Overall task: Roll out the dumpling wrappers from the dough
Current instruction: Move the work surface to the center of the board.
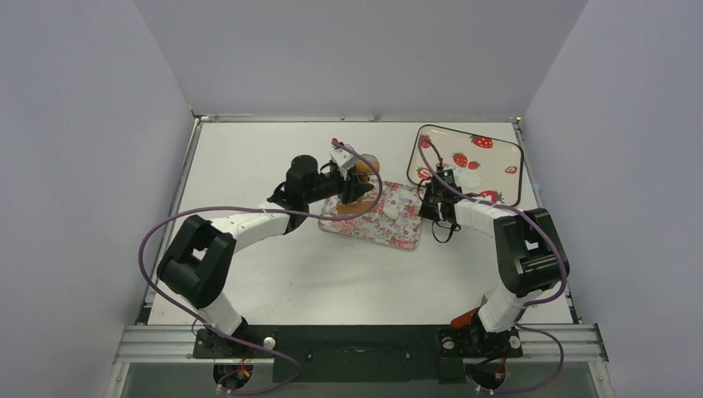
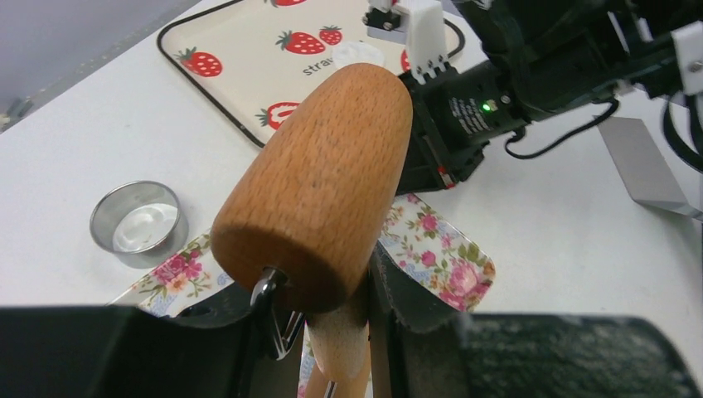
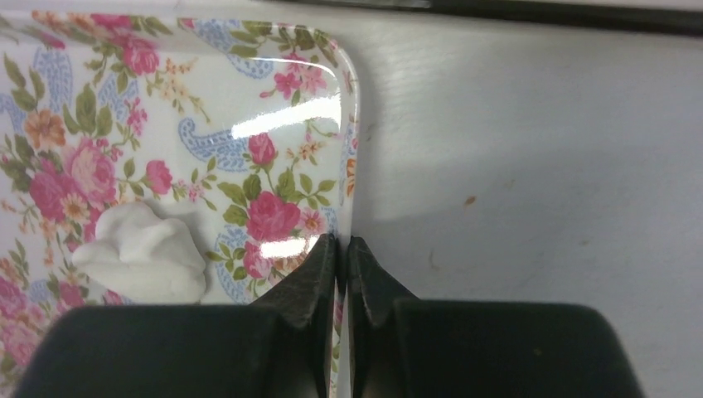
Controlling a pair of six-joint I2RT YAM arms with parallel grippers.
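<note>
A lump of white dough [image 3: 145,249] [image 1: 390,211] lies on the floral tray [image 3: 273,99] [image 1: 365,225]. My right gripper [image 3: 341,249] [image 1: 431,209] is shut on that tray's right rim. My left gripper [image 2: 332,290] [image 1: 352,178] is shut on the handle of the brown wooden roller [image 2: 319,182], which hangs tilted above the floral tray's far side. White dumpling wrappers [image 1: 468,178] [image 2: 358,54] lie on the strawberry tray [image 1: 506,149] [image 2: 232,50] at the back right.
A silver metal ring [image 2: 135,217] with white inside stands on the table beside the floral tray's corner. A shiny spatula blade [image 2: 642,166] lies on the table past my right arm [image 2: 530,75]. Grey walls enclose the table.
</note>
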